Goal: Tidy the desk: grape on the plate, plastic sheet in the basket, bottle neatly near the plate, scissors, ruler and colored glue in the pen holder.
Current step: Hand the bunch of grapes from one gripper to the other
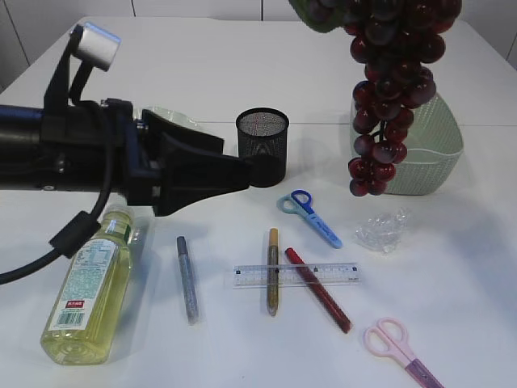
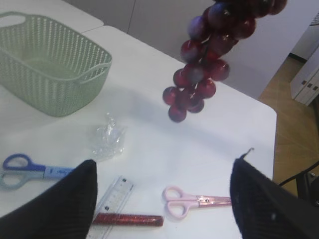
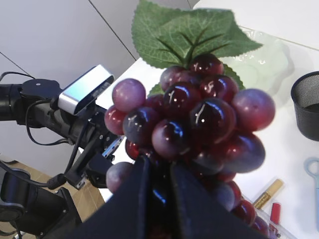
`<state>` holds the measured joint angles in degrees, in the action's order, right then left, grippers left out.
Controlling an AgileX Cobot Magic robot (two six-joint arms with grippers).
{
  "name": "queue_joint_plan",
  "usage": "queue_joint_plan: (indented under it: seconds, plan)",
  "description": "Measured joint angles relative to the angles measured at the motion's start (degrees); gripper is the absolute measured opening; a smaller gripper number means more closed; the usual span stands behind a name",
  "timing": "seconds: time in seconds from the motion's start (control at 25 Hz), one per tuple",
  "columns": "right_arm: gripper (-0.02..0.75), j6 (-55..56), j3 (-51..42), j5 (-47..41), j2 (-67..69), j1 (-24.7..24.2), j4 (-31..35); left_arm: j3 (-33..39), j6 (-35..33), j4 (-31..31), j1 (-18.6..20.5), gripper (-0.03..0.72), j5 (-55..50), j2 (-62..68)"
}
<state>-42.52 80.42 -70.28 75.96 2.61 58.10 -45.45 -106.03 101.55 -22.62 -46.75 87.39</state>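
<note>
Near edge first: pink scissors (image 1: 401, 349), then the bottle (image 1: 88, 288) lying flat on my left, with ruler (image 1: 296, 275) and glue sticks (image 1: 318, 289) mid-table. My left gripper (image 2: 162, 199) hangs above them, jaws spread wide, holding nothing. Further back, pen holder (image 1: 262, 146) and basket (image 1: 432, 158). My right gripper (image 3: 157, 191) is clamped on the grape (image 3: 192, 122), dangling high above the basket.

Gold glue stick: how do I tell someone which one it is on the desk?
Start at the black mesh pen holder and come straight toward the front of the table to the clear ruler. The gold glue stick lies across the ruler's left end. The red glue stick crosses it further right, and the silver one lies apart.
</note>
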Motion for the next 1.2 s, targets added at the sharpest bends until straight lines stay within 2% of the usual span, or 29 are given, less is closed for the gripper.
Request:
queue_joint_plan:
  seconds: [0.48, 0.84, 1.2]
  plan:
    - [0.081, -0.05, 0.00, 0.73, 0.00, 0.00, 5.02, -11.21, -2.33, 0.10, -9.32, 0.616, 4.25, 1.67]
    - [0.081, -0.19, 0.00, 0.90, 0.00, 0.00, 6.18, -15.97, -2.74, 0.10, -10.95, 0.613, 5.26, 4.61]
    - [0.081, -0.77, 0.00, 1.03, 0.00, 0.00, 6.22, -20.66, -2.78, 0.10, -14.22, 0.609, 5.61, 7.33]
